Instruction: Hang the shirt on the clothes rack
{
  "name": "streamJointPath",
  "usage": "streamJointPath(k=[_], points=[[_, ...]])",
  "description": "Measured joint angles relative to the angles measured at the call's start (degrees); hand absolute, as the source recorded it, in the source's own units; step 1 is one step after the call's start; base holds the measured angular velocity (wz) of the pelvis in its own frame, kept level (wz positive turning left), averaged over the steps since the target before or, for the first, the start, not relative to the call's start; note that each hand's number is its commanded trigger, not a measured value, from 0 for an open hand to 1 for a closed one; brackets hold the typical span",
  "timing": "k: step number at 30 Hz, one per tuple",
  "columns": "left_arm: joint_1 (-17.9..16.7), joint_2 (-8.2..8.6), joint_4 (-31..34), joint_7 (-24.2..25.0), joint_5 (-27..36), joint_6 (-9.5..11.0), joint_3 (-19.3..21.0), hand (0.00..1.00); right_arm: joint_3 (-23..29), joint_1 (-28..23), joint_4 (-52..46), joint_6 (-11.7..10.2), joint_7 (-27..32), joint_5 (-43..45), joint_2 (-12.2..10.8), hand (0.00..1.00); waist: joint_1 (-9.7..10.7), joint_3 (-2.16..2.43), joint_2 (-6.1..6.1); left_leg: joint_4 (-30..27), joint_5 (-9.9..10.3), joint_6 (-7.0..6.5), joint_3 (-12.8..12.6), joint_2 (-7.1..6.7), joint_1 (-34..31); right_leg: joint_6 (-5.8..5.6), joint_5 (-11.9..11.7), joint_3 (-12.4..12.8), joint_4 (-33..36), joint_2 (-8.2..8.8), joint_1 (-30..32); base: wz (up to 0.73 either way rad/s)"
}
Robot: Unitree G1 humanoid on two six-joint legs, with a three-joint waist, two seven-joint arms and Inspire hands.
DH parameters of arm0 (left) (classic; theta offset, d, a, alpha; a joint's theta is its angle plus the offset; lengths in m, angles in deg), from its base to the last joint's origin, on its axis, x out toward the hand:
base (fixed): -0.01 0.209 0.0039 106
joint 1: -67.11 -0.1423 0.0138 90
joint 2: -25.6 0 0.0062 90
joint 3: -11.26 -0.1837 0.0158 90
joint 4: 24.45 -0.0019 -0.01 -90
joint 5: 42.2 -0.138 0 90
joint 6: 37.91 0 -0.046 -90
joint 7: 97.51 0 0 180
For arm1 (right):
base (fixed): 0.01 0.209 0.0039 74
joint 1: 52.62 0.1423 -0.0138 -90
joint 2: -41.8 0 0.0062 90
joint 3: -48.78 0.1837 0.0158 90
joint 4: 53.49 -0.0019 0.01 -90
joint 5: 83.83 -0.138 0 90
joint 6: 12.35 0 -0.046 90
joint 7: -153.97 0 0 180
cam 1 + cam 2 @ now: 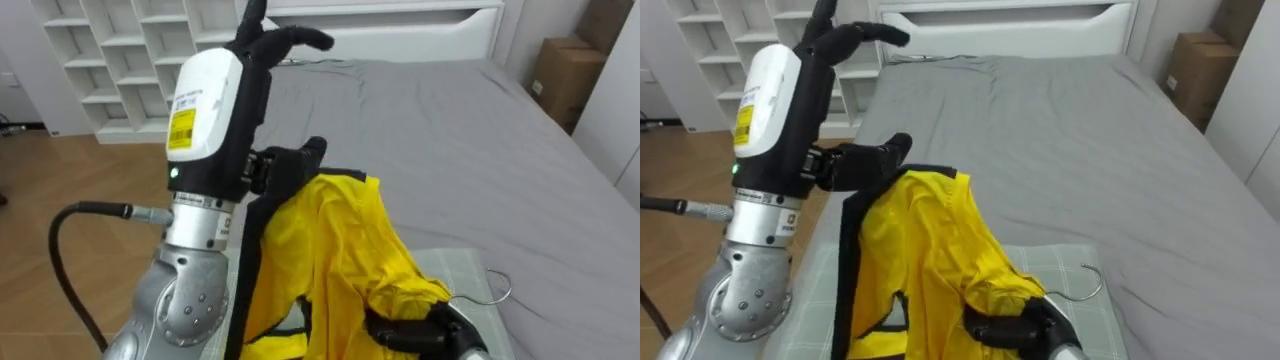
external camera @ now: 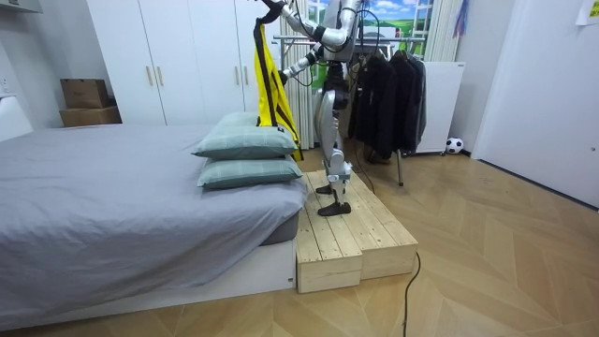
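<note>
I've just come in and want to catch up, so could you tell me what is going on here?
The robot stands on a wooden platform between the bed and a rack of dark clothes. Its left hand, raised high, is open near the top edge of a yellow garment. Its right hand, lower down, has its fingers closed on the garment's folds, where the hook of a wire hanger sticks out. The garment is not yet on the rack.

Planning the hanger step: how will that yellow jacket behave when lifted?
Probably floppy: the yellow jacket droops in folds. Likely light, since it looks thin. Its smooth cloth might slide off the hanger.
</note>
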State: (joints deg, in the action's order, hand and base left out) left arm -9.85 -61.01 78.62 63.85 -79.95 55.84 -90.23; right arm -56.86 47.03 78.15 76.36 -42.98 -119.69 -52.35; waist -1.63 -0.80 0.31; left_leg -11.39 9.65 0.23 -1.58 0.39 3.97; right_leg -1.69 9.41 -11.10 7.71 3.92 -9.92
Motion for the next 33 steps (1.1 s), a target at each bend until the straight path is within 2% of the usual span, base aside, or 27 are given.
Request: streamJointPath(k=[9,14,18,22,25,29,33], points=[[-1.3,0.04,-0.7,-1.0,0.0,0.0,0.3,0.0,1.1,0.0,0.0,0.3,-0.1,0.3,0.4,1.0,-0.1,0.03,0.03,0.0,0.0,0.0,-0.1,0.0,0.0,0.0,0.0,0.0,0.0,0.0,0.1,0.0],[-1.5,0.06,-2.1,-0.6,0.0,-0.2,1.4,0.0,1.3,0.0,0.0,0.6,-0.8,5.3,0.6,1.0,0.0,0.1,0.14,0.0,0.0,0.0,-0.2,0.0,0.1,0.0,0.0,0.2,0.0,0.0,-0.1,-0.01],[-1.5,1.01,-2.2,-0.2,0.1,-1.5,2.5,0.0,1.3,0.0,0.0,1.5,-1.7,12.6,0.6,1.0,-0.1,0.35,0.09,0.0,0.0,0.0,-0.1,0.0,-0.1,0.0,0.0,-0.1,0.1,0.01,0.0,0.01],[-2.3,1.22,-2.5,0.3,2.2,-1.8,2.8,0.0,1.5,0.0,0.0,2.2,-2.6,22.1,0.9,1.0,-0.1,0.63,-0.31,-0.1,0.0,-0.01,-0.2,-0.01,0.2,0.0,0.0,0.1,0.1,0.07,-0.2,-0.01],[-2.8,1.05,-4.0,0.3,2.3,-2.1,2.9,0.0,1.6,0.0,0.0,2.2,-3.0,28.1,1.7,1.0,-0.1,0.72,-0.67,-0.1,0.0,-0.02,-0.5,-0.01,0.4,0.0,0.0,0.4,0.1,0.09,-0.2,-0.05],[-2.8,0.35,-5.5,0.7,2.3,-2.3,5.2,0.0,2.2,0.0,0.0,2.3,-3.3,36.5,3.3,1.0,0.0,0.7,-0.96,-0.1,0.0,-0.02,-0.7,0.02,0.4,0.0,0.0,0.6,0.2,0.11,-0.1,-0.04],[-2.8,0.35,-6.6,0.8,2.4,-3.1,6.6,0.0,3.7,0.0,0.0,2.7,-4.6,44.3,4.3,1.0,-0.1,0.81,-1.91,0.0,0.0,-0.02,-1.2,0.08,0.8,-0.02,0.0,1.1,0.3,0.11,-0.1,-0.06]])
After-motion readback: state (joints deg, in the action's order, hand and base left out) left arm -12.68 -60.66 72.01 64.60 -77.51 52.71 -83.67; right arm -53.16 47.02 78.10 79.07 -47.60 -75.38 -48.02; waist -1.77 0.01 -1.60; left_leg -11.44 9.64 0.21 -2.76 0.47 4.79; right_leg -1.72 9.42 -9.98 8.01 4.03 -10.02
